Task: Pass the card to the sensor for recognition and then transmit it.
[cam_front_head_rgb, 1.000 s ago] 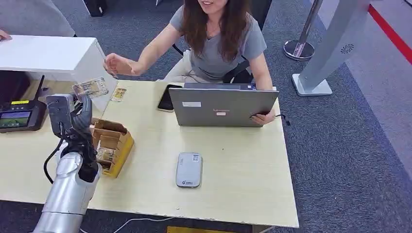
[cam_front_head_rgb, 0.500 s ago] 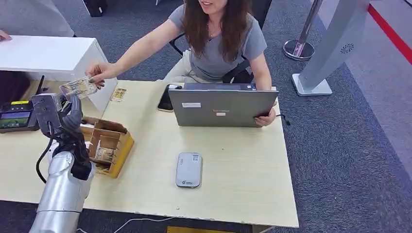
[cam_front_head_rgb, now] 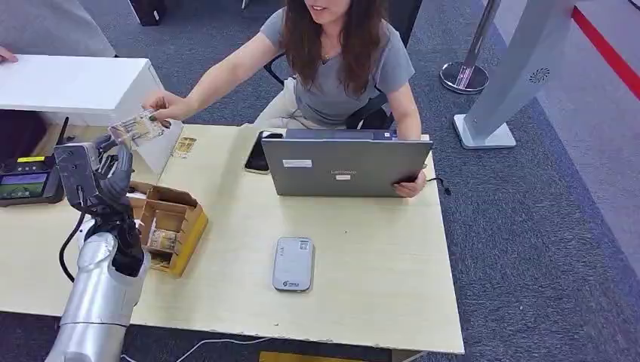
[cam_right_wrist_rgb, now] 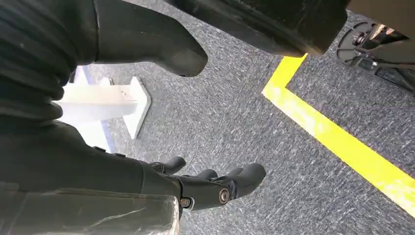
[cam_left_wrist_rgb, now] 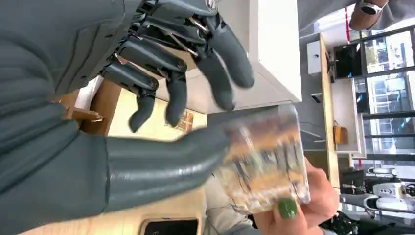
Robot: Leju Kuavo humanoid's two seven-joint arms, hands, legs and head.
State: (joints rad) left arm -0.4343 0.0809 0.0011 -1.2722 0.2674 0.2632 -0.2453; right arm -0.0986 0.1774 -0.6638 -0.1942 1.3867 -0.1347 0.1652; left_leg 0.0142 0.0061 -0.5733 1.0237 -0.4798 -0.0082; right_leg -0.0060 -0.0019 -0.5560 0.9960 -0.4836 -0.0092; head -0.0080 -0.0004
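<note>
Fingers [cam_left_wrist_rgb: 215, 63] spread, only thumb under card [cam_left_wrist_rgb: 264, 156]; if person's hand [cam_front_head_rgb: 162, 105] slips, I fear it drops

Head view looks down on the table [cam_front_head_rgb: 362, 256]; wrist views sit close.

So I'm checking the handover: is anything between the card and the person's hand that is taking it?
Nothing visible: the person's hand already pinches the card at its far edge, while the left hand touches its near side.
</note>
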